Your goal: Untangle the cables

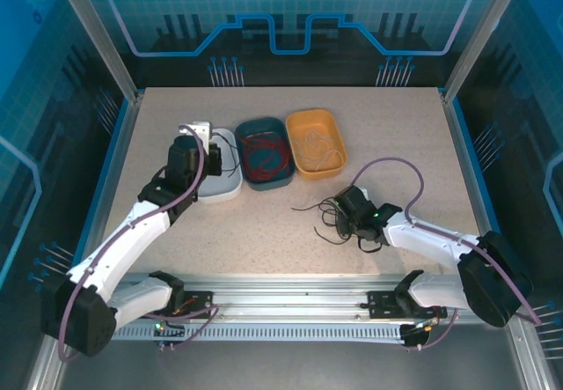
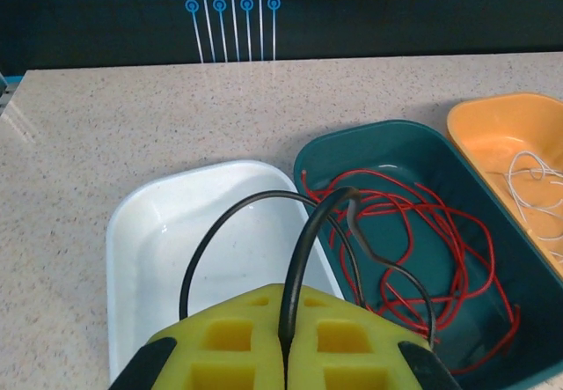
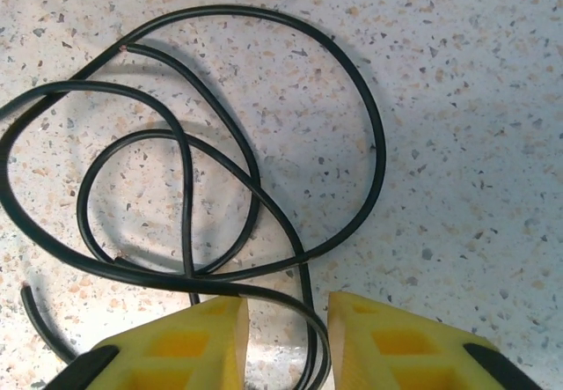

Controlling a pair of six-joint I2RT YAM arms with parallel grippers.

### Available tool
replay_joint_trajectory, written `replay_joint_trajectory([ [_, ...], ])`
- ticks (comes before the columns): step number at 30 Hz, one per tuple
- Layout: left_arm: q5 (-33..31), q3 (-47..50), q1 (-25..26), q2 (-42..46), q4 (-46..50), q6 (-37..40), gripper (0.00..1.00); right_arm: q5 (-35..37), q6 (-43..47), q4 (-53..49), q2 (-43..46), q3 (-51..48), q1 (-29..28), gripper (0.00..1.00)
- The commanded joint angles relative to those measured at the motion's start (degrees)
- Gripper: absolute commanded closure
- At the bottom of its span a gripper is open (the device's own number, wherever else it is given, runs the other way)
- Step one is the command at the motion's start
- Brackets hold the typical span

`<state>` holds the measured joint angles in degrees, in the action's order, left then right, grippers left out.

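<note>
Fingers (image 2: pixel 229 355) of left gripper (image 2: pixel 286 350) pinched tight on a black cable (image 2: pixel 303 240) above white tray (image 2: pixel 132 240). Right gripper (image 3: pixel 286 320) slightly open over loose black coil (image 3: pixel 264 179) on table (image 3: pixel 457 143), one strand between its fingers. Red cable (image 2: pixel 413 223) in teal tray (image 2: pixel 369 139), cream cable (image 2: pixel 532 174) in orange tray (image 2: pixel 493 117).

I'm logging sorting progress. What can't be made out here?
- Left wrist view: held black cable, end hidden between shut pads of the left tool.
- Right wrist view: loose black cable, cut off at left and bottom edges; strand count unclear.
- Top view: white cable in the orange tray, too thin to trace.
</note>
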<state>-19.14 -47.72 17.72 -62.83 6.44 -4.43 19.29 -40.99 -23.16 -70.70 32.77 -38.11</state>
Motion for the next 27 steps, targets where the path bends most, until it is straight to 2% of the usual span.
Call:
replay_joint_trajectory([
  [1, 3.9, -2.1, -3.7, -2.1, -5.6, 0.6, 1.00, 0.4, -1.9, -1.4, 1.4, -0.9, 0.6, 0.68],
  [9, 8.4, -6.8, -8.7, -10.0, 0.8, -2.4, 1.00, 0.5, -2.2, -1.3, 2.5, -1.1, 0.6, 0.66],
  [19, 6.8, -9.8, -9.2, -17.6, 7.4, -10.7, 1.00, 0.4, -2.4, -1.9, 1.7, 0.2, 0.7, 0.67],
  [27, 6.0, -8.2, -9.2, -20.7, 6.2, -13.8, 0.97, 0.3, -2.5, -2.0, 1.7, 0.5, 0.7, 0.65],
])
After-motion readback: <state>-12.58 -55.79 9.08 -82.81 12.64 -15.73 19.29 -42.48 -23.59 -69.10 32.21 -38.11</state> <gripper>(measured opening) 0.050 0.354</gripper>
